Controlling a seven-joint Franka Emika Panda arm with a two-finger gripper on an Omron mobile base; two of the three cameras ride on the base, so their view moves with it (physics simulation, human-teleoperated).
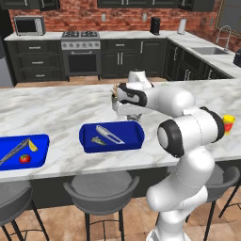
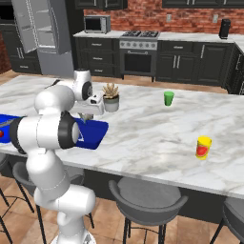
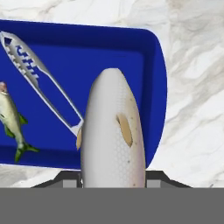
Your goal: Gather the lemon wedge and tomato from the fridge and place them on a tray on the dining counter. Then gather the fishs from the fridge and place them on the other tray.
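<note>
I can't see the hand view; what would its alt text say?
A pale silvery fish held in the gripper hangs over the right part of a blue tray on a white marble counter. In the tray lie metal tongs and a smaller greenish fish.

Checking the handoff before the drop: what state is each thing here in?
End effector: shut on the fish, over the near tray.
Held fish: gripped, not yet set down.
Near tray: holds tongs and a small fish.
Far tray: holds tomato, lemon wedge, tongs.
Fridge door: open.
</note>
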